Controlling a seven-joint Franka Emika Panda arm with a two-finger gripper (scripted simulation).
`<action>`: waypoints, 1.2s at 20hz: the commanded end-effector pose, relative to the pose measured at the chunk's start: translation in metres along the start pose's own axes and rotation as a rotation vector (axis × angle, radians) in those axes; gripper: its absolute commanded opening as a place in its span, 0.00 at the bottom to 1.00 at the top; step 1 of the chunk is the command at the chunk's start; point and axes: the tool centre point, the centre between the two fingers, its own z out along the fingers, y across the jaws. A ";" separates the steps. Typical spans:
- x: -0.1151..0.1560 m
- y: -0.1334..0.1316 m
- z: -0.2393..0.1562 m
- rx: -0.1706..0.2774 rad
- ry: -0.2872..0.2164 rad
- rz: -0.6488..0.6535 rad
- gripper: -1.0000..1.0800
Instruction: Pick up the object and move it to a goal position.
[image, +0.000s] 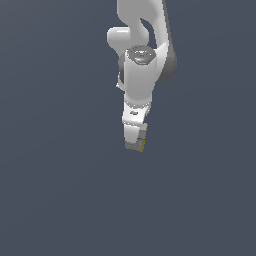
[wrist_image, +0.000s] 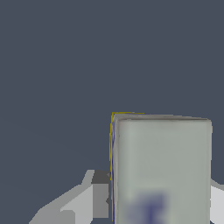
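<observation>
The object (image: 135, 146) is a small pale grey-white carton with yellow edging, seen under the arm in the middle of the exterior view. My gripper (image: 136, 141) points down and is shut on it, one finger on each side. In the wrist view the object (wrist_image: 162, 157) fills the space between the fingers (wrist_image: 99, 199), and a blurred blue mark shows on its top face. From these views I cannot tell whether the carton rests on the surface or hangs above it. The goal position is out of view, with no marker in either view.
A plain dark blue-grey surface (image: 60, 200) surrounds the arm on all sides. No other objects, containers or edges show in either view.
</observation>
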 end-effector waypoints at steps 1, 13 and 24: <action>0.011 0.012 -0.009 0.000 0.000 0.000 0.00; 0.056 0.064 -0.045 0.000 0.000 0.001 0.00; 0.088 0.103 -0.071 0.000 0.000 0.001 0.00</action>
